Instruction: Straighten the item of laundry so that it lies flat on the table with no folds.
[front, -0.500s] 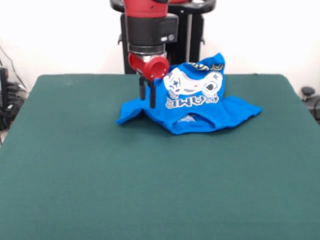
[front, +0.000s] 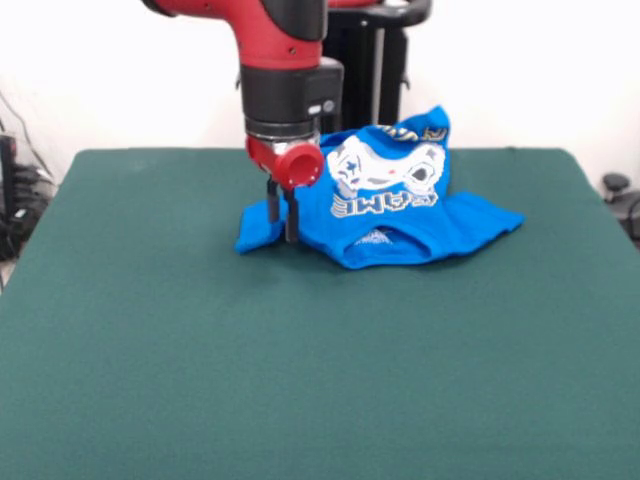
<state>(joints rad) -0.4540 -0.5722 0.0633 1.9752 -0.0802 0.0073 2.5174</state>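
A plain white wall (front: 520, 60) is being shown across the whole upper part of the frame, lit evenly and softly. At the left edge, dark cables (front: 18, 190) are being seen hanging and bunching against the wall beside some dark equipment (front: 8, 160). At the right edge, about mid-height, a small dark object with a rounded top (front: 618, 190) is being partly cropped.
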